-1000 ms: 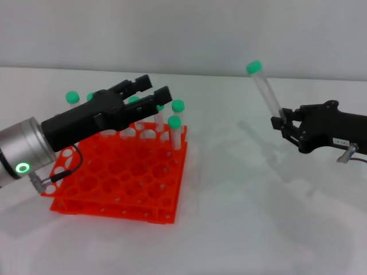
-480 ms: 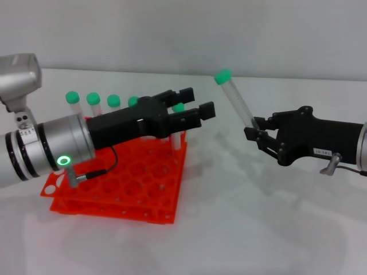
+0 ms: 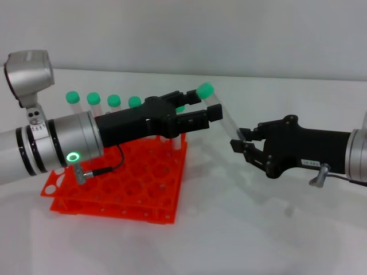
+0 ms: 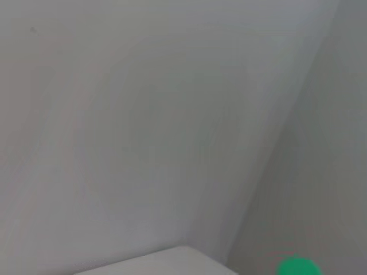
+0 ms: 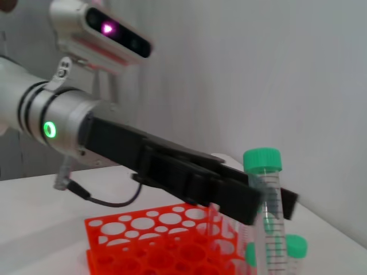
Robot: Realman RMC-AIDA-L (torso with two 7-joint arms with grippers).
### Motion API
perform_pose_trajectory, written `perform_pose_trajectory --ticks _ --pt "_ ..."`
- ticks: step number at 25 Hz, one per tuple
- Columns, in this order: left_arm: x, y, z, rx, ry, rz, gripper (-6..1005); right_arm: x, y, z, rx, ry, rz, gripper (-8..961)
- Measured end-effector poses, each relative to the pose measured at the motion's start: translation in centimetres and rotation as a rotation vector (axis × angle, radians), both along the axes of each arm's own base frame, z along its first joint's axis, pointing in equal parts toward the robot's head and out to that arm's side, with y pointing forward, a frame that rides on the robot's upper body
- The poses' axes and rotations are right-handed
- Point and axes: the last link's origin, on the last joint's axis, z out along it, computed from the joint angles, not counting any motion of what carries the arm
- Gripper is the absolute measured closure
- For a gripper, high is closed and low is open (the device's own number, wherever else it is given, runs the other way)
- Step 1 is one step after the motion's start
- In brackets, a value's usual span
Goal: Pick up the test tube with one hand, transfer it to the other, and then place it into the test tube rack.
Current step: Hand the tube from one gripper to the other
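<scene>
The test tube (image 3: 230, 129), clear with a green cap (image 3: 205, 90), is held by its lower end in my right gripper (image 3: 243, 143), tilted with the cap toward the left. My left gripper (image 3: 203, 105), on the silver arm with the green-lit button, reaches over the orange-red rack (image 3: 132, 183). It is open, with its fingers on either side of the tube just below the cap. The right wrist view shows the tube (image 5: 266, 223) between the left gripper's black fingers (image 5: 235, 200). The left wrist view shows only the green cap (image 4: 298, 267).
Several green-capped tubes (image 3: 93, 98) stand in the rack's back row, partly behind the left arm. Another tube (image 5: 295, 246) shows in the rack (image 5: 143, 235) in the right wrist view. White table (image 3: 241, 229) lies in front and to the right of the rack.
My right gripper has carried the tube leftward and tilted it further. My left gripper has reached right, past the rack, until its fingers flank the tube's upper part.
</scene>
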Motion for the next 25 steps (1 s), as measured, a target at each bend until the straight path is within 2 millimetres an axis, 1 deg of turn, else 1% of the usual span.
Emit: perform_pose_trajectory --ticks 7,15,21,25 --pt "0.2 0.5 -0.7 0.004 0.044 0.004 124 -0.8 0.3 -0.2 0.0 0.001 0.021 752" --pt "0.5 0.6 -1.0 0.054 0.059 -0.037 124 -0.7 0.9 -0.3 0.016 0.001 0.005 751" --pt "0.1 -0.1 -0.9 0.113 0.035 -0.074 175 -0.7 1.0 -0.3 0.014 0.001 0.004 751" --pt "-0.3 -0.5 -1.0 0.135 0.019 -0.079 335 -0.7 1.0 -0.4 0.014 0.001 0.004 750"
